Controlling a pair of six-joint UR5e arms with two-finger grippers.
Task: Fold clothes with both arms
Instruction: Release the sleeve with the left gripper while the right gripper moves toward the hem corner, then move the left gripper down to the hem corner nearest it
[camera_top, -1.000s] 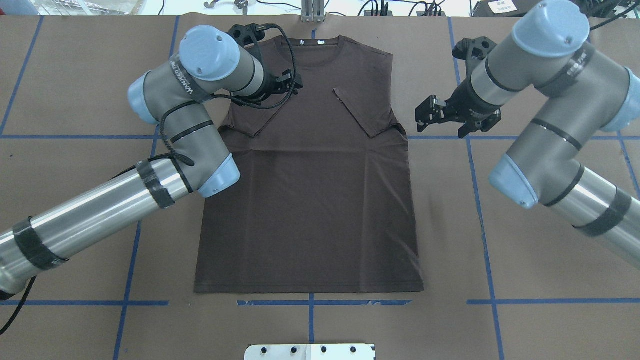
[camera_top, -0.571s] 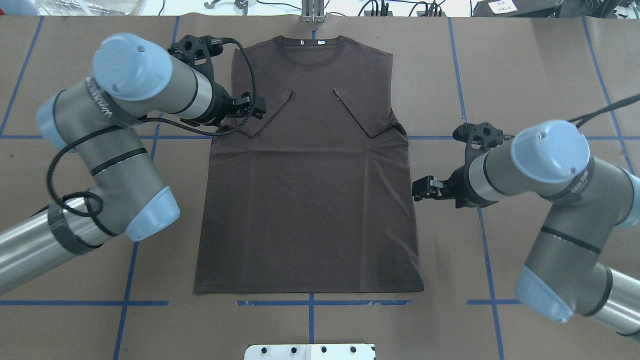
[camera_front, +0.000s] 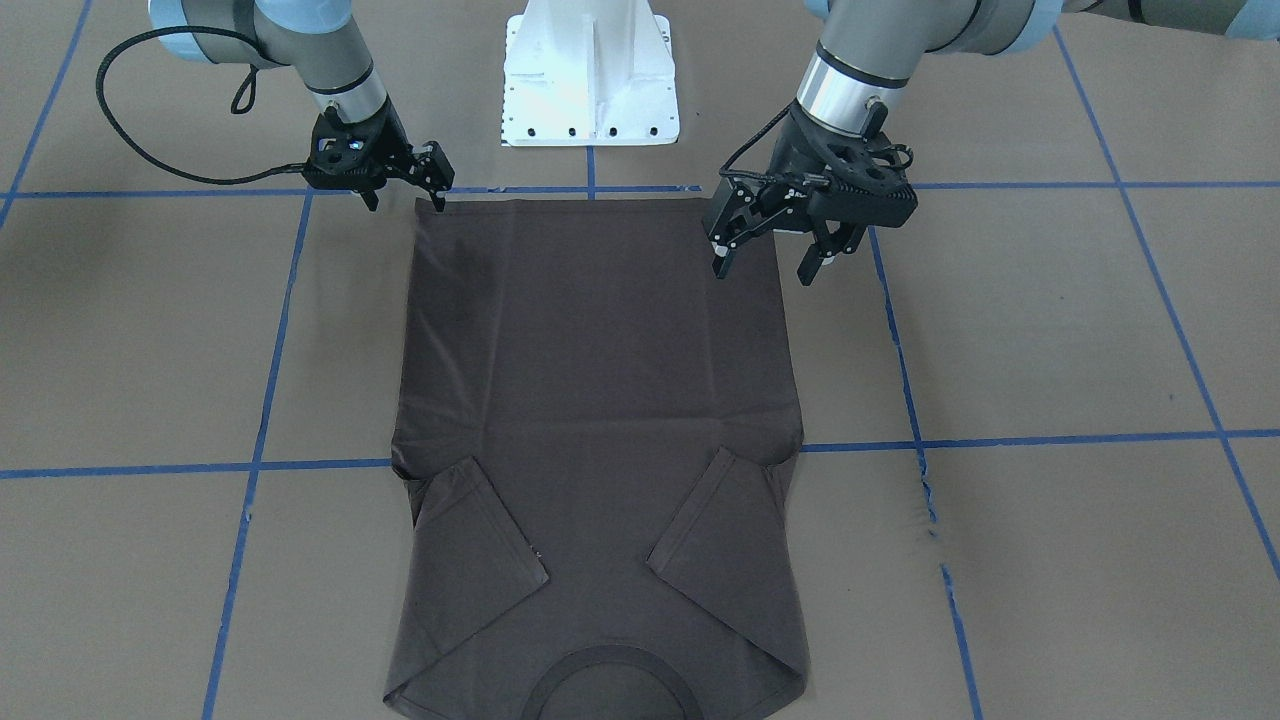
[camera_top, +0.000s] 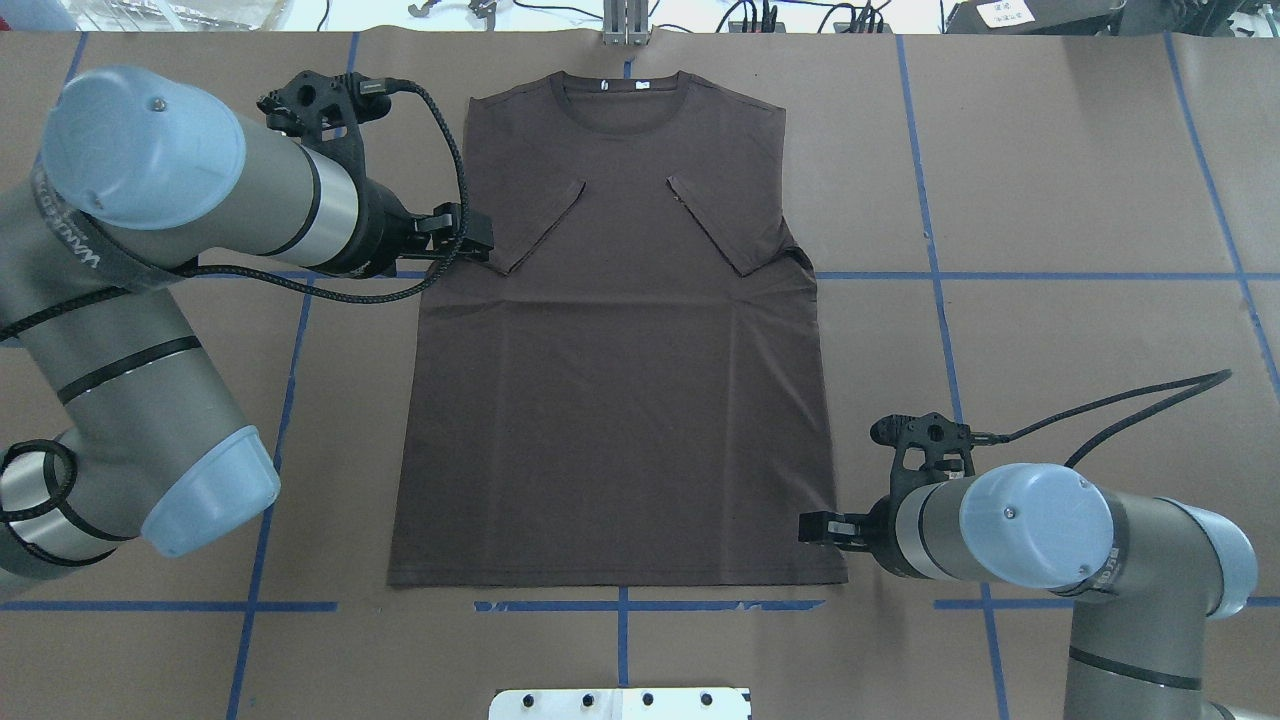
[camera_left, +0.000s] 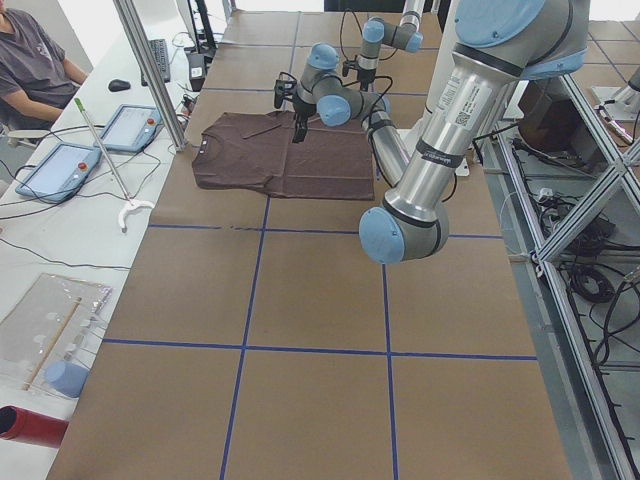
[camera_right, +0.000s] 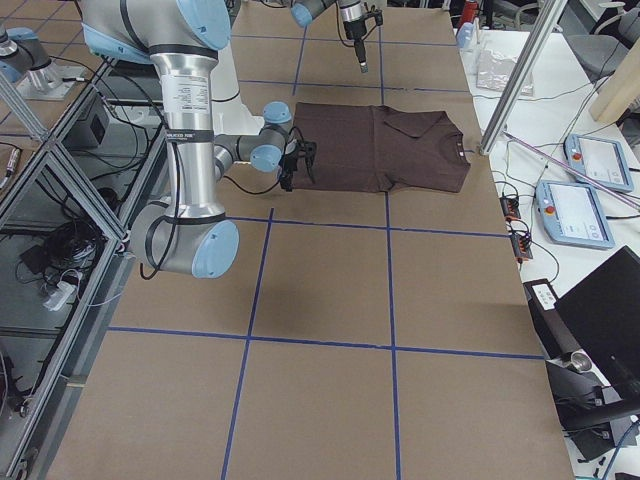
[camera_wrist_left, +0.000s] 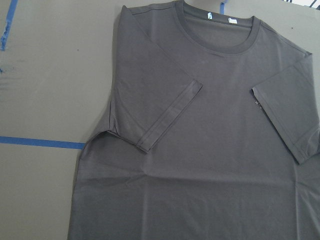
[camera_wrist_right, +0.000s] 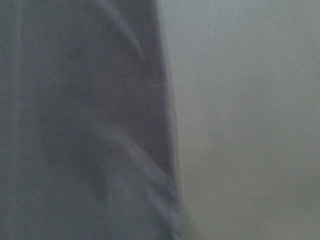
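**Under two parted grippers, a T-shirt laid flat**

Beneath the left gripper (camera_front: 760, 272), which is held high with its fingers (camera_front: 722, 252) wide apart and clasping nothing, a dark brown T-shirt (camera_top: 620, 400) of thin, smooth fabric is spread flat on brown paper (camera_top: 1080, 150) ruled with blue tape (camera_top: 1050, 276). Both short sleeves (camera_wrist_left: 160, 117) are folded inward across the chest, and their hems form straight slanted edges. The right gripper (camera_front: 406, 207) is likewise parted and empty. It is set low at the hem corner on its own side, and contact with the cloth cannot be judged.

From the left wrist the ribbed round collar (camera_wrist_left: 217, 39) and two small pale neck labels (camera_wrist_left: 208, 16) are seen. From the right wrist only a blurred fabric edge against the paper is shown. The spread of both pairs of fingers is made plain only from the front.
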